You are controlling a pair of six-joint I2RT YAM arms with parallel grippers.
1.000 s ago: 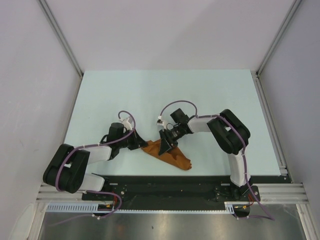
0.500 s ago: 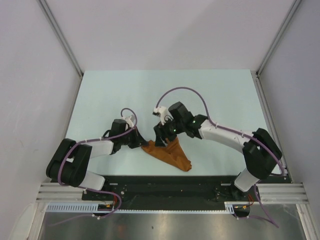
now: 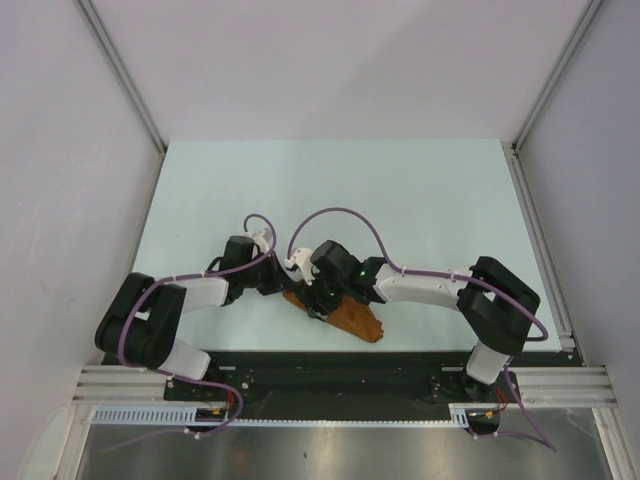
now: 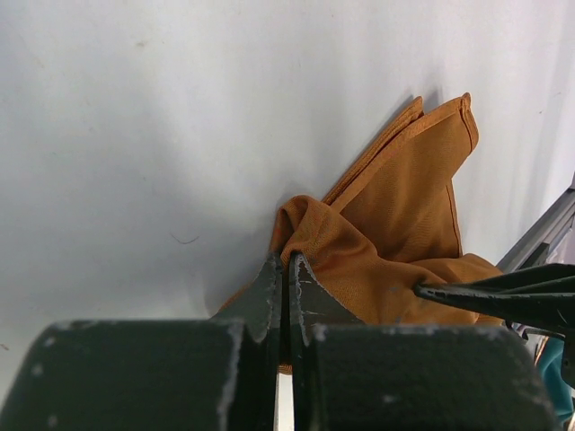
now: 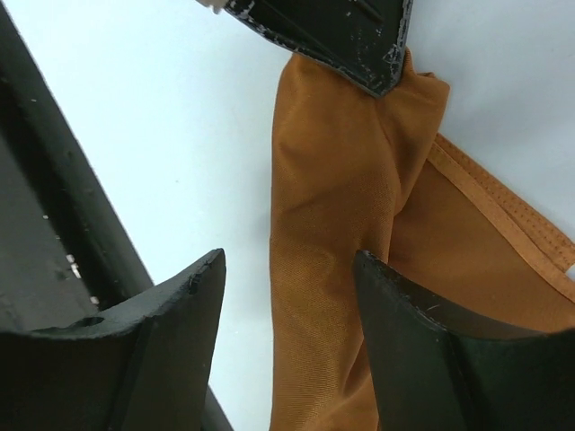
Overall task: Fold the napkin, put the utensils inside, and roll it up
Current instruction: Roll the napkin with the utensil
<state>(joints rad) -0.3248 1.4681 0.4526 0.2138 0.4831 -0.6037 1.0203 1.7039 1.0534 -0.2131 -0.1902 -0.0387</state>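
The left gripper [image 4: 286, 262] pinches a bunched fold of the napkin [image 4: 404, 206] on the table [image 4: 135, 135].

We see the tabletop [image 3: 400, 190] lit brightly and evenly from above, with only faint, soft shadows along its near edge. At the left wrist, the napkin [image 4: 395, 224] is sharp and casts a soft grey shadow leftward, while the left gripper [image 4: 286, 265] blurs near the lens. At the right wrist, the right gripper [image 5: 289, 260] looks dark, the cloth weave crisp.
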